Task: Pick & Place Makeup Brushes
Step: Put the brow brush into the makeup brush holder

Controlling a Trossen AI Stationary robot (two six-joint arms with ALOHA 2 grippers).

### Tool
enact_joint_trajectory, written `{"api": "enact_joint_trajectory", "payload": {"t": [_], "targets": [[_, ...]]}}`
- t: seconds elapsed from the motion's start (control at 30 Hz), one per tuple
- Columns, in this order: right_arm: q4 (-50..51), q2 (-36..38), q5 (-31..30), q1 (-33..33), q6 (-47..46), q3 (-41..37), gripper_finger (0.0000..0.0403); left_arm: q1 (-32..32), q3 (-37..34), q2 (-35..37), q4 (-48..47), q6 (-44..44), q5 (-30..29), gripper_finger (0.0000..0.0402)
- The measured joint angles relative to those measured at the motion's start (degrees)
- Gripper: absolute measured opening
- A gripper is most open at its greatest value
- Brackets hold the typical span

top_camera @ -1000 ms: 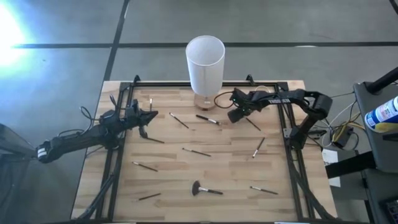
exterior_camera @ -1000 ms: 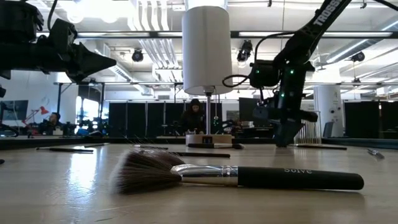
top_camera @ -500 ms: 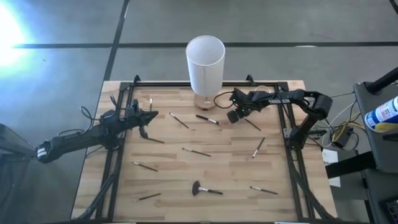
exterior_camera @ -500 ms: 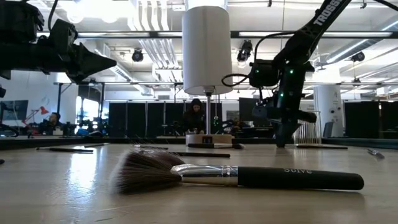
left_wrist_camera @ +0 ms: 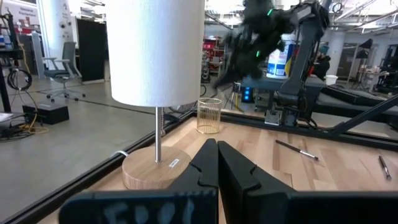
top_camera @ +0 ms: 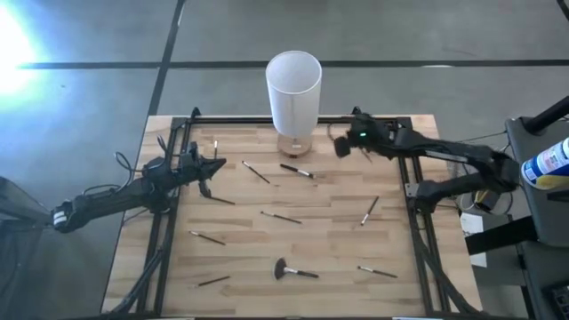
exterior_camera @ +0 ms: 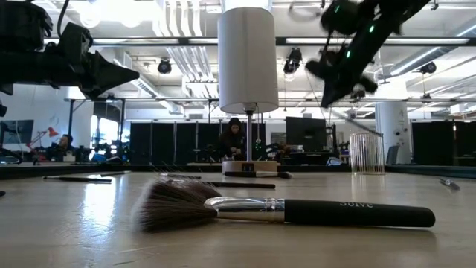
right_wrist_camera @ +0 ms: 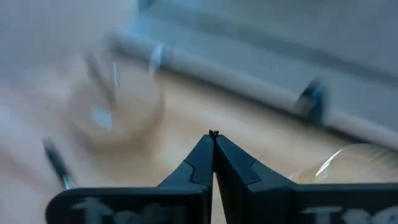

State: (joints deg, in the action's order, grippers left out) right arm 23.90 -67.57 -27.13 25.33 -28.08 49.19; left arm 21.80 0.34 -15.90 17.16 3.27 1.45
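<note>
white lamp (top_camera: pixel 293 89) (wooden base) on table (top_camera: pixel 249 267).

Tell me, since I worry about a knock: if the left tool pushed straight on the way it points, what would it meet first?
Probably the round wooden base of the white-shaded table lamp. The shut left tool points between that base and the small gold wire cup; depth is unclear.

Black jointed arms, trailing cables, green light, pointed dark fingers (left_wrist_camera: pixel 214 163)
</note>
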Motion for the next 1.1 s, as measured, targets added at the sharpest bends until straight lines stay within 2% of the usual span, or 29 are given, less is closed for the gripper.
{"api": "enact_joint_trajectory", "payload": {"t": [0.13,0.23,0.4,0.7,0.87,0.97,1.1], "targets": [[-8.4,6.9,-11.3,-0.4,5.1,-0.8,0.0008,0.0,0.0,0.0,1.1,0.0,0.0,0.0000],[-17.5,9.6,-15.3,1.4,11.3,-2.7,0.0008,0.0,0.0,0.0,1.3,0.0,0.0,0.0000],[-33.8,10.4,-15.0,6.2,16.5,-10.1,0.0008,0.0,0.0,0.0,1.4,0.0,0.0,0.0000],[-62.1,10.0,-14.6,9.7,17.5,-28.0,0.0008,0.0,0.0,0.0,1.3,0.1,0.0,0.0000],[-76.8,7.5,-15.1,11.5,14.5,-36.9,0.0008,0.0,0.0,0.0,1.3,0.0,0.0,0.0000],[-81.6,5.0,-15.0,11.8,13.6,-39.7,0.0008,0.0,0.0,0.0,1.3,0.0,0.0,0.0000],[-83.0,1.9,-15.0,11.8,13.3,-40.4,0.0008,0.0,0.0,0.0,1.3,-0.4,-0.3,0.0000]]}}
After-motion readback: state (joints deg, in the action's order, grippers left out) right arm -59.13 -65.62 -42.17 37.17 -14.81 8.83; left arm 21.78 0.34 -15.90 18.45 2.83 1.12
